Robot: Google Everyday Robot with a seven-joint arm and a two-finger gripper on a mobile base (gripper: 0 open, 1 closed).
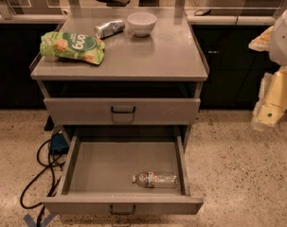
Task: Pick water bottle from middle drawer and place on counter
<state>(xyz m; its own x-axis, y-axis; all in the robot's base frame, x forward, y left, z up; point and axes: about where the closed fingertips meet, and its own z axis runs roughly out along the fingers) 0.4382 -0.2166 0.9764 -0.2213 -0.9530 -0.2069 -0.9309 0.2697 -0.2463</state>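
Speckled stone floor, dim room, grey cabinet in the middle. Water bottle (155, 179) lies on its side in the middle drawer (76, 205), which is pulled right out. It's at the front-right, near the front panel and the right wall, touching neither as far as I can see. Long axis runs L-R, parallel w/ the drawer front; the narrow cap end seems to point left.

Prob light: thin clear ribbed plastic, so it'll squash a bit and roll fwd/back if nudged. I'd take it from above, across the mid body by the label band.

Above it the taller drawer (121, 110) is closed. Counter (157, 56) carries a green snack bag (72, 46), silvery can (109, 28) and white bowl (141, 22), all toward the back and left.

Gripper (268, 112) hangs at the far right edge, approx level w/ the taller drawer, well apart from the bottle. It's wide open.
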